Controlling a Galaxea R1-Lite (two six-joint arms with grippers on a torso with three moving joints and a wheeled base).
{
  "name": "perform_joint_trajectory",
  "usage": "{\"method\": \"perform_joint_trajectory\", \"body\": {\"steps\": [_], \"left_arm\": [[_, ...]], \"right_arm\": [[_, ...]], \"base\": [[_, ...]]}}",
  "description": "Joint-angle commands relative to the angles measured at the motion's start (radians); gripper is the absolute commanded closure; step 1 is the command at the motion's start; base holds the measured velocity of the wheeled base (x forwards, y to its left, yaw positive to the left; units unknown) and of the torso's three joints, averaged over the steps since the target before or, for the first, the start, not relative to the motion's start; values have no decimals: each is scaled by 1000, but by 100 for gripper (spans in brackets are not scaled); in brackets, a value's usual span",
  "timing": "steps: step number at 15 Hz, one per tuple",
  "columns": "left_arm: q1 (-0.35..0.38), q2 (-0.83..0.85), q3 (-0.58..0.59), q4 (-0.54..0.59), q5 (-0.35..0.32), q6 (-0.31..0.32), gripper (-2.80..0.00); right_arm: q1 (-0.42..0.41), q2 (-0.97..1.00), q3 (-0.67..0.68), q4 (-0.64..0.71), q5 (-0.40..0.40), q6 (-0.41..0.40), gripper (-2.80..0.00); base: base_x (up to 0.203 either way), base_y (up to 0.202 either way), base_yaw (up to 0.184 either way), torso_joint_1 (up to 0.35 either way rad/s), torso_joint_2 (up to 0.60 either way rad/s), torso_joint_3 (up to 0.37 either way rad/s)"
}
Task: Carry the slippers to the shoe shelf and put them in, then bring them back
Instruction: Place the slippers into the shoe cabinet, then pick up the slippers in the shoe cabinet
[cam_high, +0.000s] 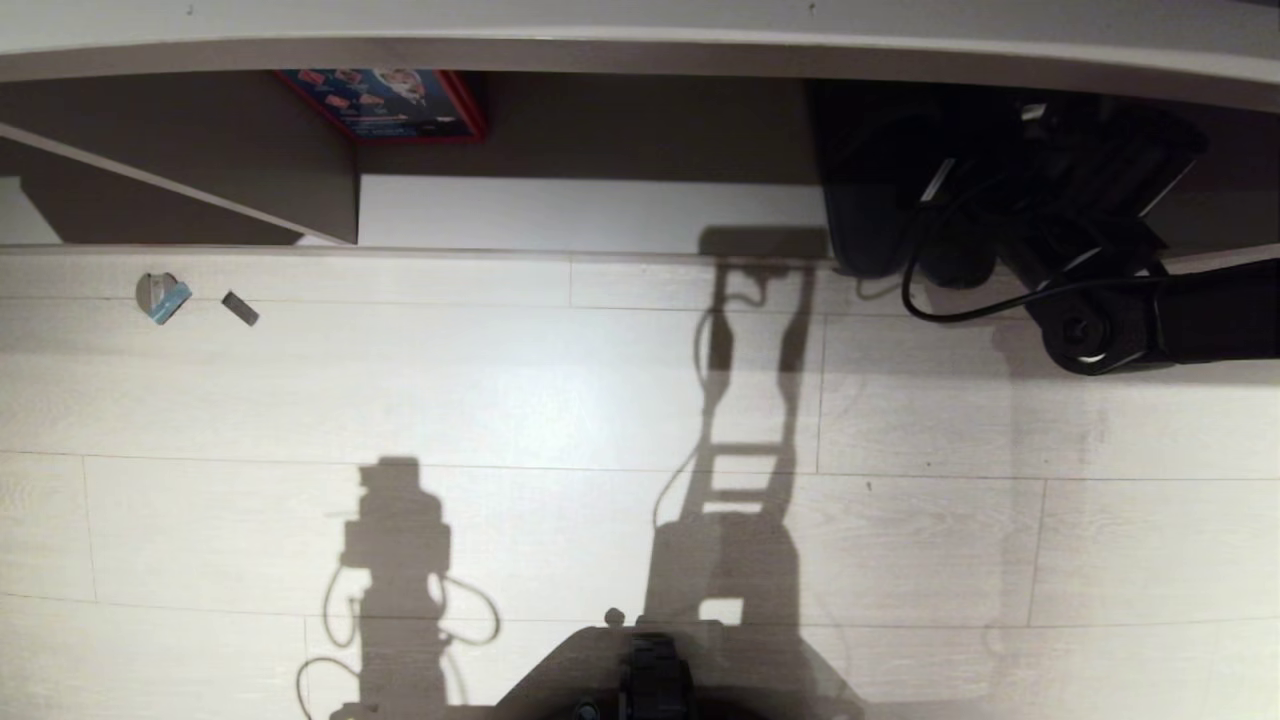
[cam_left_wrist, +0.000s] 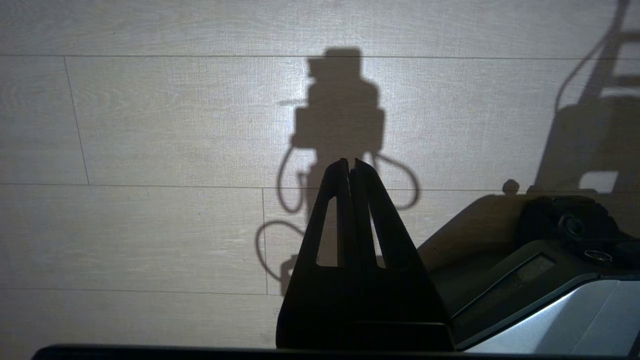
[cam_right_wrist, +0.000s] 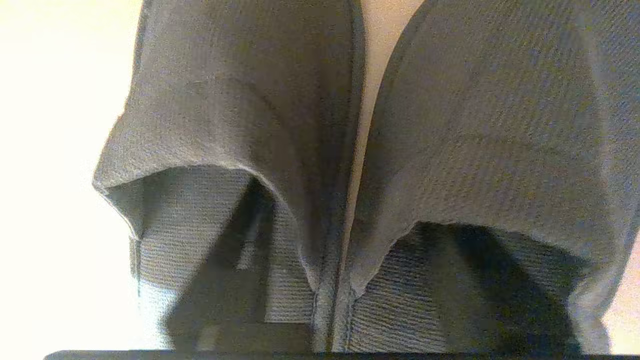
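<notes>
**Operator:** Listing the shelf bay first: what lies where?

**Spotter:** Item one, slippers (cam_right_wrist: 480, 140): a pair, side by side, inner edges touching at the heel end and parting slightly toward the toes. They are in the shoe shelf (cam_high: 590, 212), at its right end, apparently lying on the pale bottom board. Item two, right arm (cam_high: 1215, 320): it reaches in from the right, with the right gripper (cam_high: 975, 200) at the open backs of the pair.

**Operator:** Axis and bearing?

**Spotter:** Each slipper runs heel to toe straight away from your right gripper, toes deeper into the bay and open backs facing you. The seam between the two sits almost dead ahead. I judge that any withdrawal or re-grasp should travel along that line, not across it.

**Operator:** Gripper states?

**Spotter:** Right gripper: I cannot tell whether it holds the pair or has let go, since dark fabric fills its view. Left gripper (cam_left_wrist: 350, 162): closed on nothing, parked above the bare floor (cam_high: 500, 390), well apart from the shelf. Your right arm is the nearer one by far.
</notes>
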Motion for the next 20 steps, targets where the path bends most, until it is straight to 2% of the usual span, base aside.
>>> {"method": "perform_joint_trajectory", "body": {"steps": [1,8,14,20], "left_arm": [[0,1,0,0,0,0,0],[0,1,0,0,0,0,0],[0,1,0,0,0,0,0],[0,1,0,0,0,0,0]], "right_arm": [[0,2,-3,-5,4,0,-280],[0,-76,107,-12,25,-3,-280],[0,-160,268,-16,29,-75,-280],[10,-307,609,-97,34,-137,-280]], "base": [[0,0,0,0,0,0],[0,0,0,0,0,0],[0,0,0,0,0,0],[0,0,0,0,0,0]]}}
